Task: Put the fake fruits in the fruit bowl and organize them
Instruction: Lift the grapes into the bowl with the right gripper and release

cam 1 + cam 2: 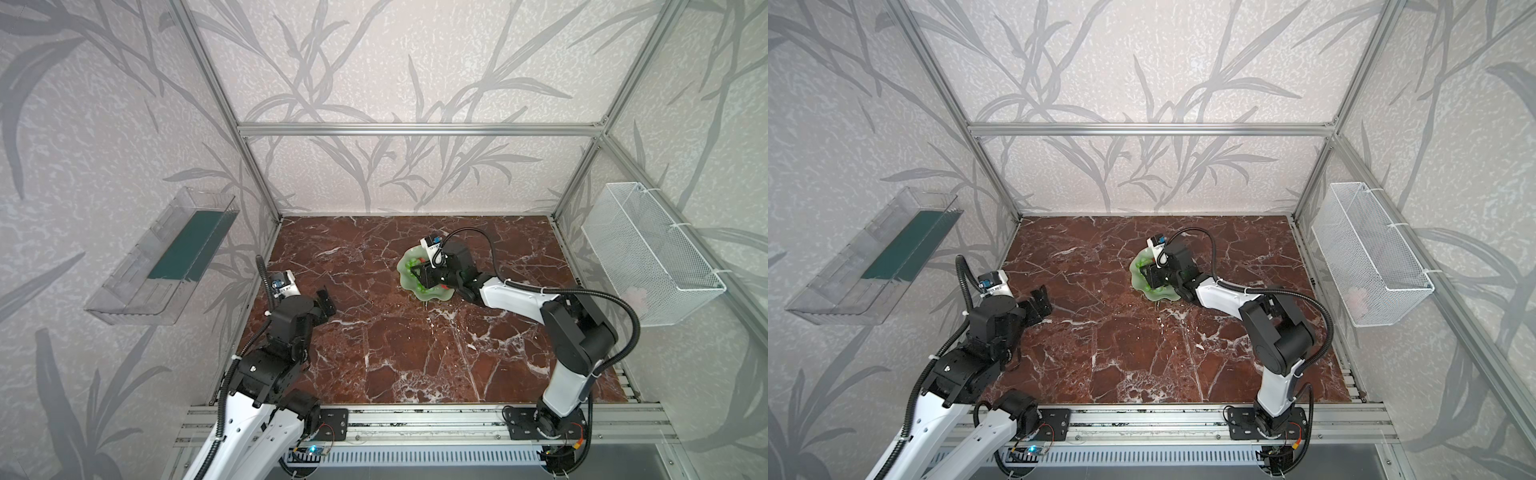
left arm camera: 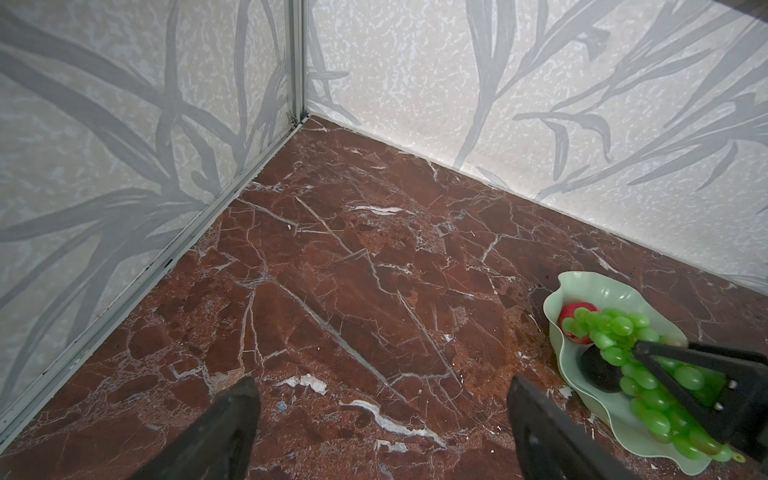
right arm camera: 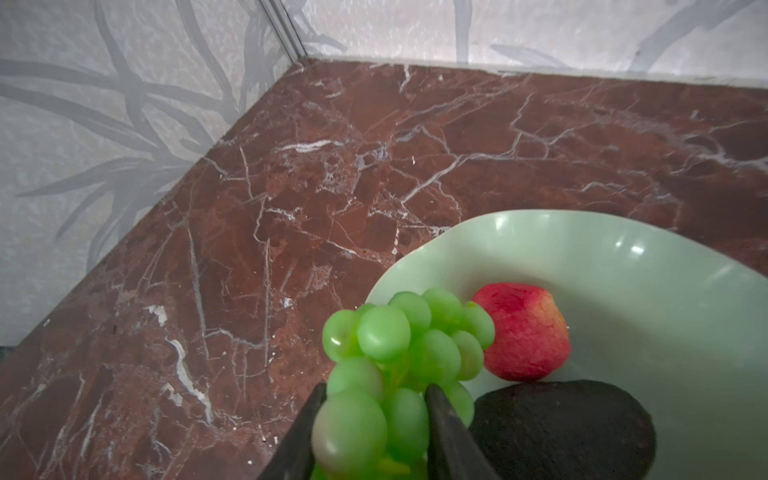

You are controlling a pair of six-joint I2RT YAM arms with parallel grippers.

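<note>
Nearest me, well apart from the bowl (image 1: 433, 294) on its near left, the left gripper (image 1: 326, 302) hangs over the bare marble table (image 1: 395, 353) with its jaws spread wide and nothing between them. Over the bowl itself the right gripper (image 3: 376, 395) is clenched round the middle of the grapes (image 3: 386, 332), the bunch stretched along the bowl's left side with one end reaching the near rim (whether it rests fully on the dish or is partly lifted, I cannot tell). Just beside the grapes, inside the bowl, lies the avocado (image 3: 561, 428). Beyond it, touching the grapes at the bowl's far side, sits an apple (image 3: 523, 332).
</note>
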